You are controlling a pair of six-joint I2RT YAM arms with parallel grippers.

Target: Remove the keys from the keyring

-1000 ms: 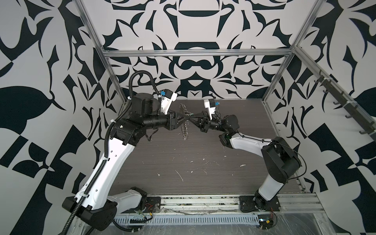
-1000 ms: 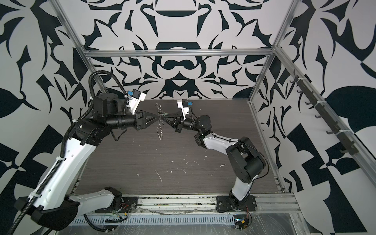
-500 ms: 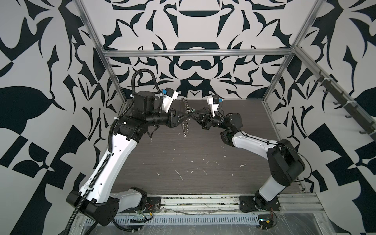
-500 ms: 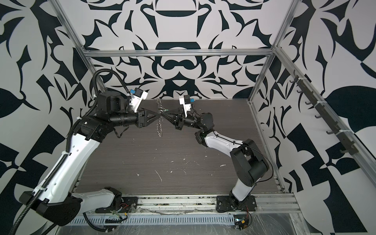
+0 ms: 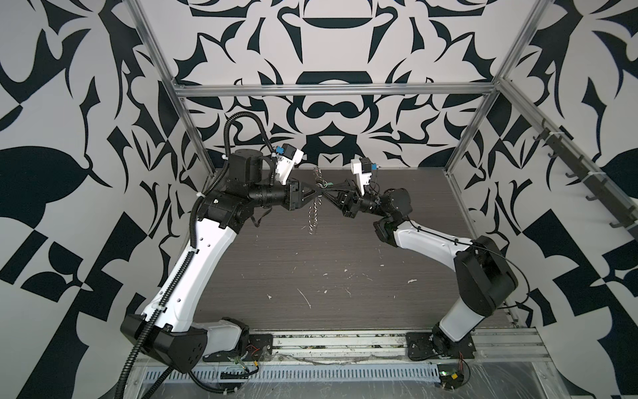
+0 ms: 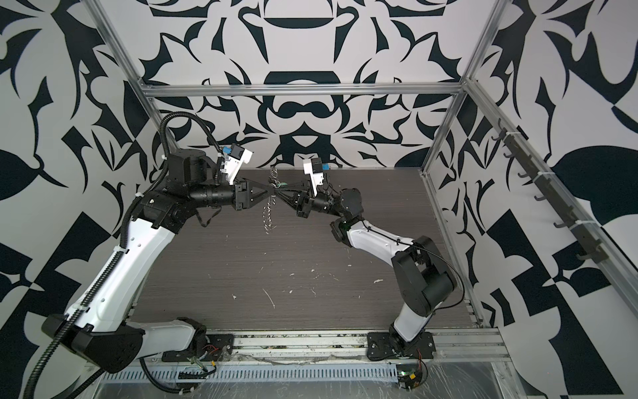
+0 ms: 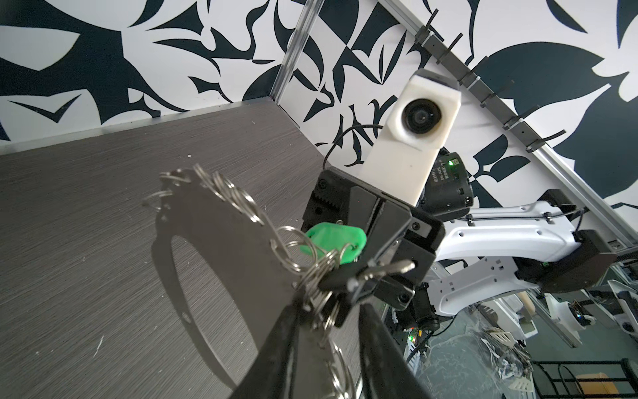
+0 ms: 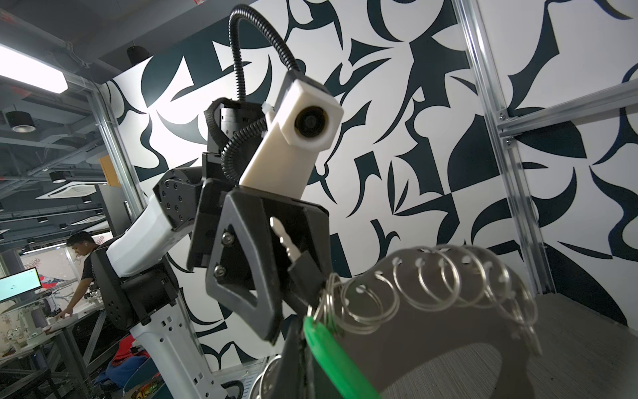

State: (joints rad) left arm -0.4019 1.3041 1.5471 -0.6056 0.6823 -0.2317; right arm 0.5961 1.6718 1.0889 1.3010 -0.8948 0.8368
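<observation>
Status: key point(image 8: 288, 247) w/ green tag point(image 7: 331, 238) is hanging on keyring point(image 8: 431, 328), mid-air over far-centre worktop point(image 5: 310, 276): not yet detached. L tool point(image 5: 317, 192), part-open, is gripping keyring; R tool point(image 5: 326, 193) is gripping key beside tag.

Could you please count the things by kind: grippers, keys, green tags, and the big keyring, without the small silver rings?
grippers: 2, left gripper and right gripper
key: 1
green tag: 1
big keyring: 1
Total: 5
</observation>
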